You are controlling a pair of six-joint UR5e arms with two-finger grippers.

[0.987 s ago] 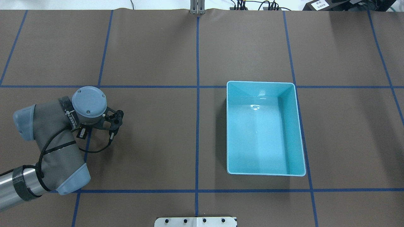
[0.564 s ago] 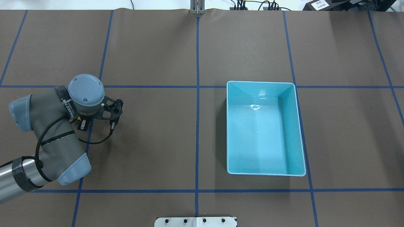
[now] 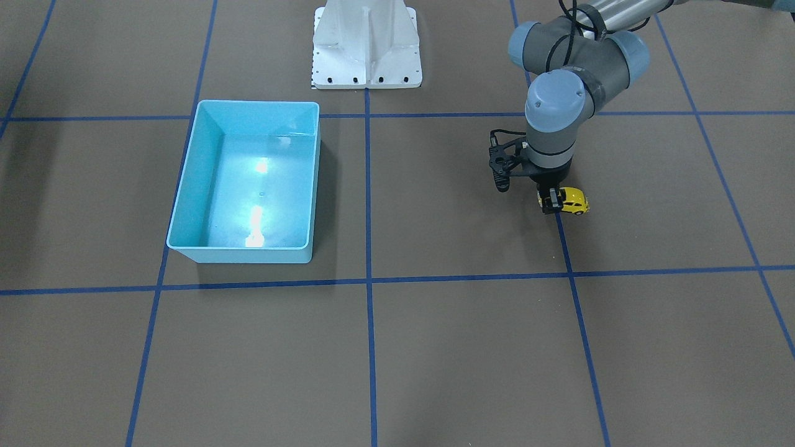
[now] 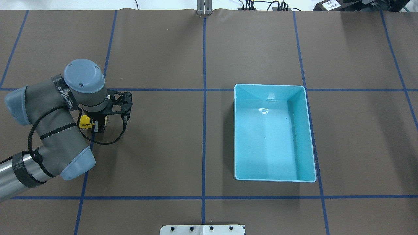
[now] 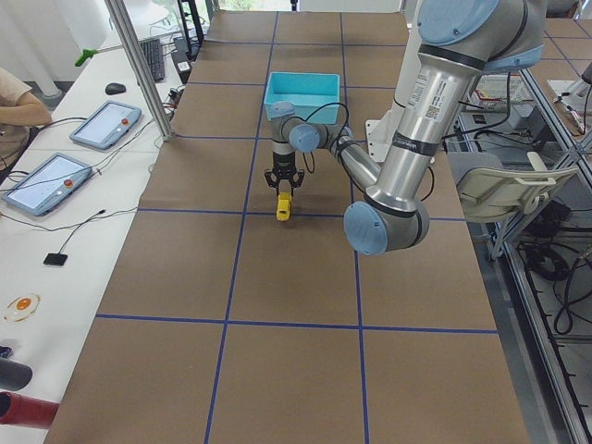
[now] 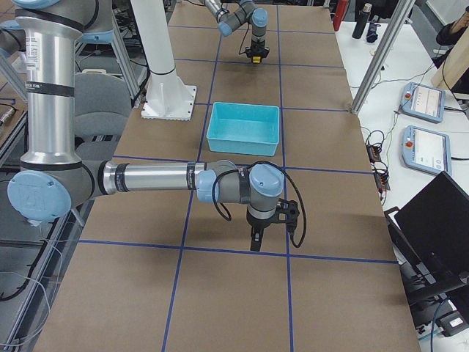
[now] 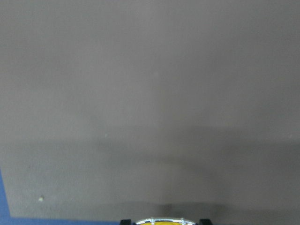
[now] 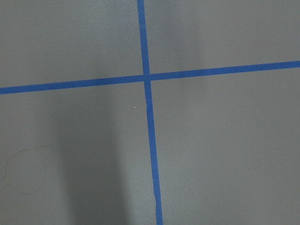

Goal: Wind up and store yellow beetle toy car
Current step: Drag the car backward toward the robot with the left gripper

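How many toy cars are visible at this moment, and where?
1. The yellow beetle toy car is between the fingers of the left gripper, lifted a little above the table, well away from the light-blue bin, which holds no car. None shows elsewhere.

Your left hand (image 4: 98,127) hides part of the tiny yellow rounded toy car (image 4: 85,121); your right hand (image 6: 254,242) holds nothing, but whether it is open or closed can't be read.

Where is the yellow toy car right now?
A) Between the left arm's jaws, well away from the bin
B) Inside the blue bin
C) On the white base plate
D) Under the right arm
A: the toy car sits between the jaws of the left arm, across the table from the bin, which holds nothing.
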